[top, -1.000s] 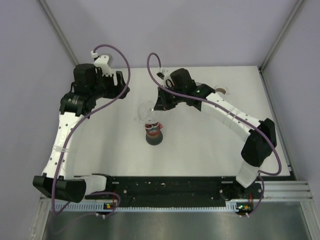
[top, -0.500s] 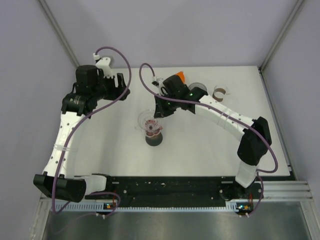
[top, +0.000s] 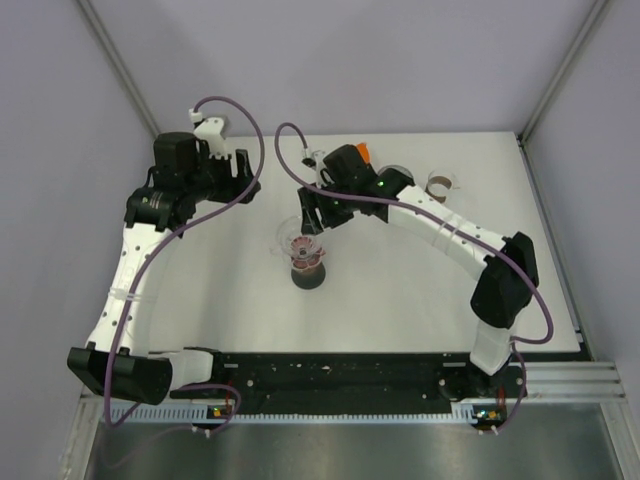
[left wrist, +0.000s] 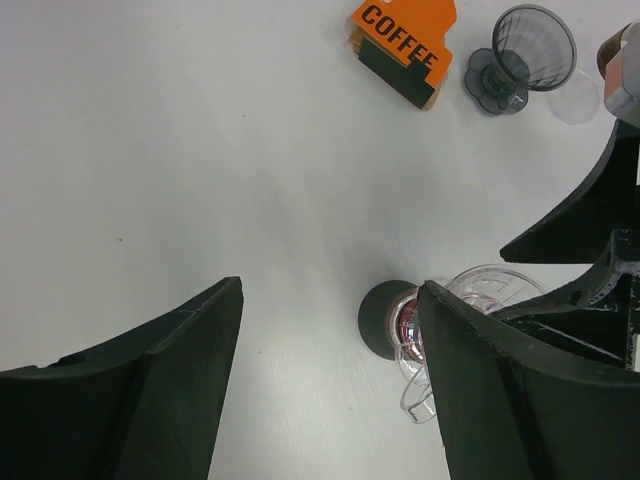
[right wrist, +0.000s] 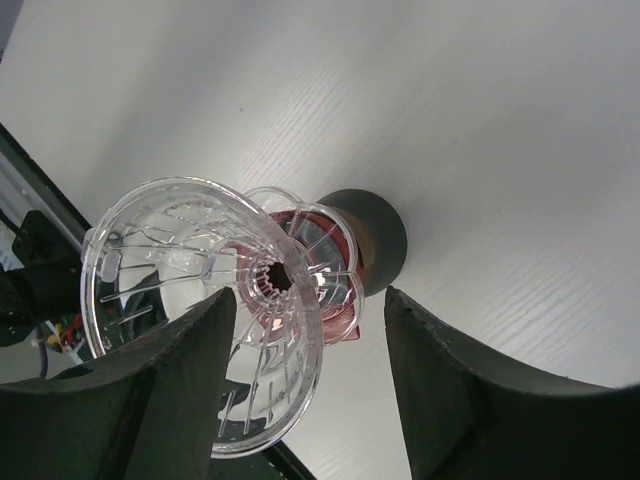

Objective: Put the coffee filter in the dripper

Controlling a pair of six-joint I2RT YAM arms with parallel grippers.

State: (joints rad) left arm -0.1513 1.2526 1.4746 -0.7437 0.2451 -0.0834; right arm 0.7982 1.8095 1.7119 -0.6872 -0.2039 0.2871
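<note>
Your left gripper (left wrist: 330, 288) hung over the table (left wrist: 150, 150) holding nothing, its 2 fingers spread wide. Just right of it, near the table's middle, the clear dripper (right wrist: 190, 300) sat over a red cup (right wrist: 335, 270) on a dark base. Your right gripper (right wrist: 310, 300) hovered above it, fingers well apart on either side of the cup. Farther right lay an orange COFFEE pack (left wrist: 402, 45) and 1 grey dripper (left wrist: 520, 50). You could not tell whether that pack held the filter.

- 1 clear dripper (right wrist: 190, 260) sat under the right claw (right wrist: 310, 300).
- 1 dark round base (right wrist: 375, 240) lay just past that claw's tips.
- 1 orange coffee pack (left wrist: 405, 45) lay well ahead of the left claw (left wrist: 330, 290).
- 1 smoky dripper (left wrist: 520, 50) stood beside the pack.
- 1 brown-banded cup (top: 438, 184) stood well apart from both claws.
</note>
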